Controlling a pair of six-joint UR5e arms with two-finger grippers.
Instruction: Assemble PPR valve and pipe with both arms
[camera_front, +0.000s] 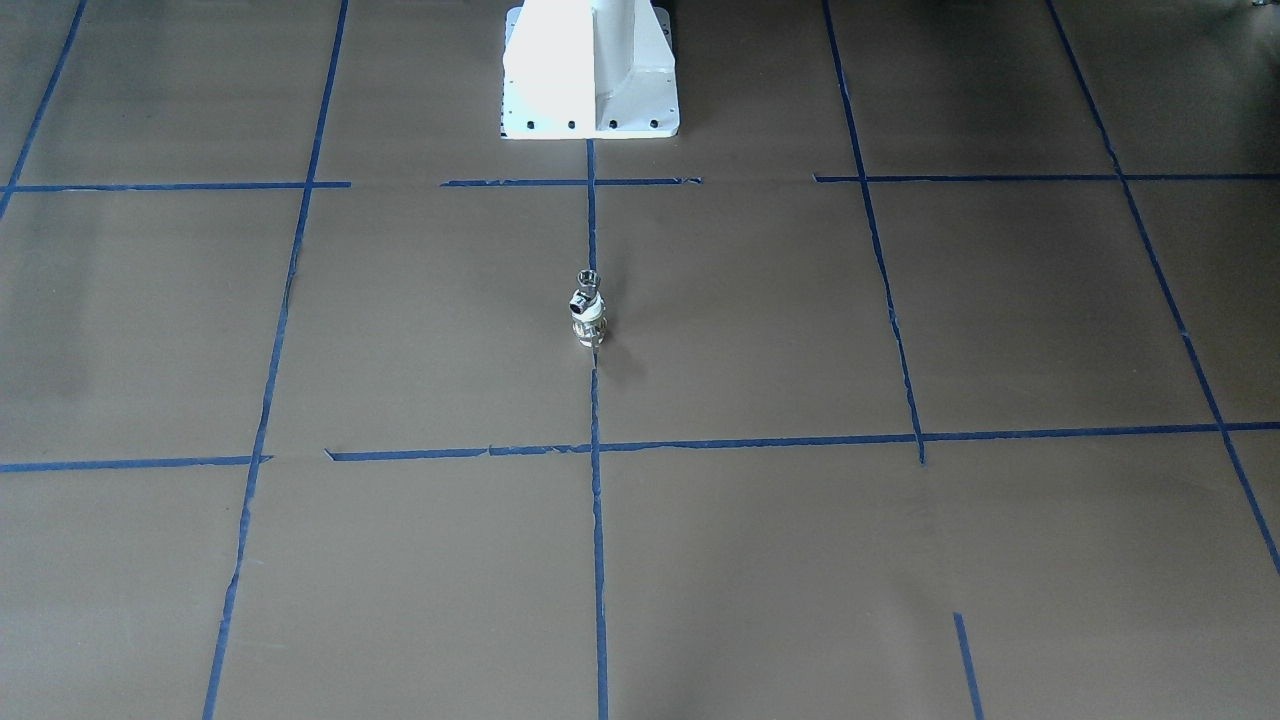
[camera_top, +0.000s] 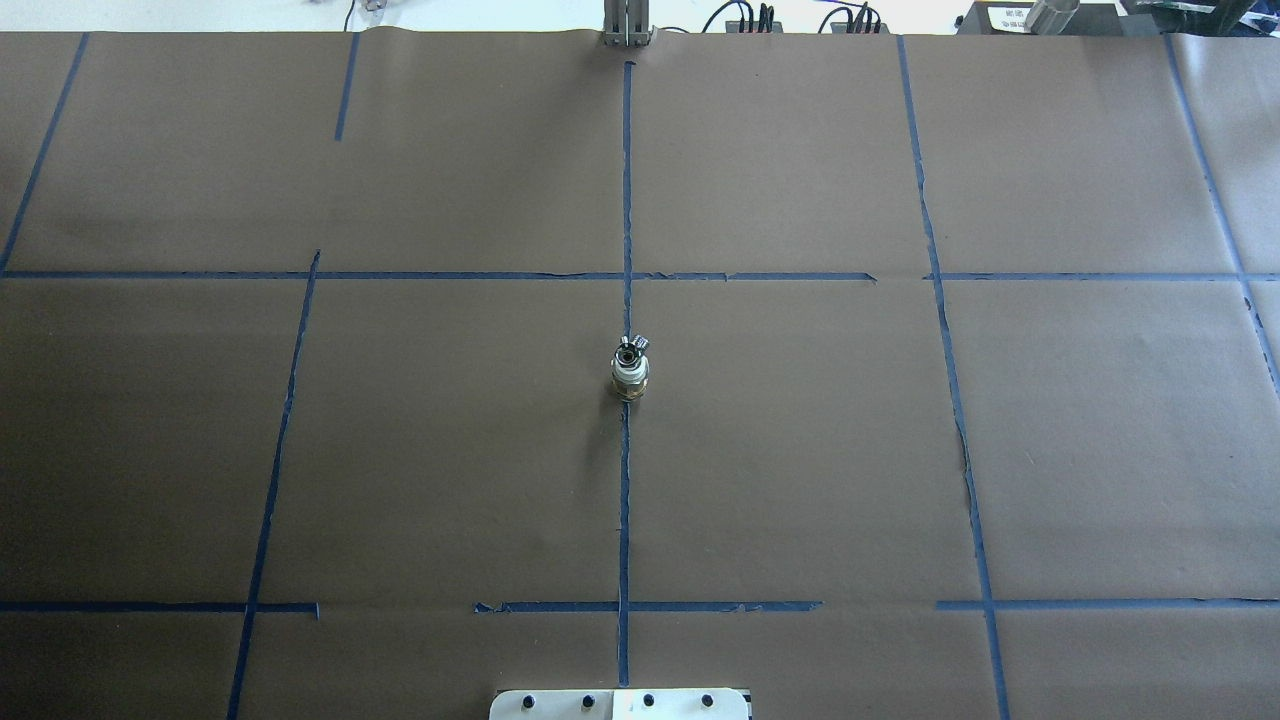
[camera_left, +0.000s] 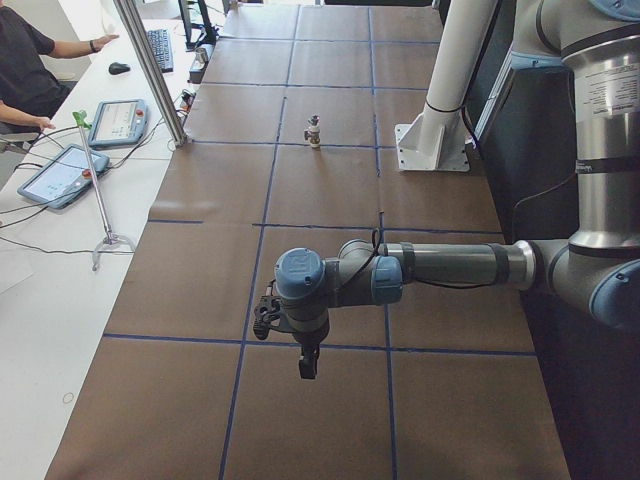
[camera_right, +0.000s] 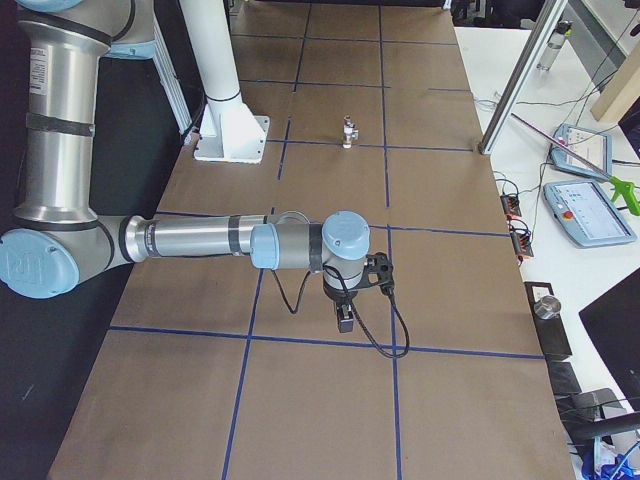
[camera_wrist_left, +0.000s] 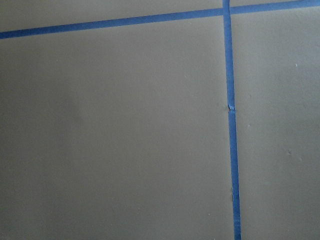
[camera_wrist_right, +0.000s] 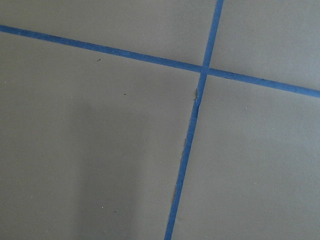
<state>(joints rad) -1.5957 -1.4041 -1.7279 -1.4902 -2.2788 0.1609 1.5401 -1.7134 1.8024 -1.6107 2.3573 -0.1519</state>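
Note:
A small silvery valve on a short white pipe piece (camera_front: 589, 310) stands upright on the centre tape line of the brown table; it also shows in the overhead view (camera_top: 630, 368) and both side views (camera_left: 314, 131) (camera_right: 348, 131). No arm is near it. My left arm shows only in the exterior left view, stretched over the table's near end, its black gripper (camera_left: 308, 365) pointing down, far from the valve. My right arm shows only in the exterior right view, its gripper (camera_right: 345, 322) pointing down likewise. I cannot tell whether either is open or shut. Both wrist views show only paper and tape.
The white pedestal base (camera_front: 590, 70) stands at the robot's edge behind the valve. Blue tape lines (camera_top: 625, 480) grid the brown paper. An aluminium post (camera_left: 150, 70), tablets (camera_left: 60, 175) and a seated operator (camera_left: 25, 70) are beside the brown table, along its long side.

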